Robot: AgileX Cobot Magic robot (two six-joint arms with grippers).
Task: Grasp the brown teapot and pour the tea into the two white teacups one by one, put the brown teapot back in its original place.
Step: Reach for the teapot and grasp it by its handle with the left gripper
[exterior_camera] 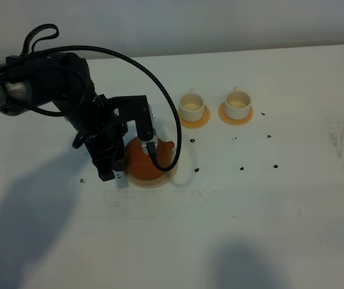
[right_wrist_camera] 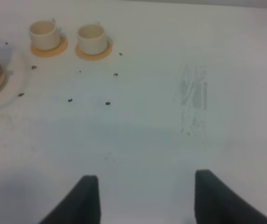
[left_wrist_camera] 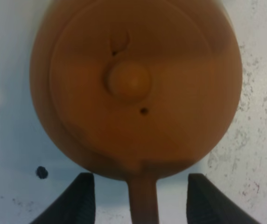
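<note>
Right now the brown teapot (exterior_camera: pixel 141 160) sits upright on the beige disc (exterior_camera: pixel 155 181), lid on, with the disc's rim showing along the near edge.

- Left claw (left_wrist_camera: pixel 140 183): you have it directly over the teapot, looking straight down on the lid knob (left_wrist_camera: pixel 129 80). The jaws are spread wide, one finger on each side of the handle (left_wrist_camera: pixel 143 203). A clear gap shows on both sides, so nothing is gripped.
- Spout (exterior_camera: pixel 167 146): it points away from the arm, toward the cups.
- Nearer teacup (exterior_camera: pixel 192 105): on the teapot's spout side and a little beyond it. It stands upright on an orange-tan coaster (exterior_camera: pixel 195 123).
- Farther teacup (exterior_camera: pixel 237 103): just past the first, further from the teapot in the same direction. It stands on its own coaster (exterior_camera: pixel 237 118). The two cups are near each other and not touching.
- Right claw (right_wrist_camera: pixel 146 178): well apart from the teapot, which only just shows at the edge of its wrist view. The jaws are wide open with nothing between them, over bare desk (exterior_camera: pixel 250 229).
- Small dark specks (exterior_camera: pixel 192 140) dot the desk between the teapot and the cups and past the spout side.
- A faint grey scuff patch (exterior_camera: pixel 343 144) lies far beyond the cups from the teapot.
</note>
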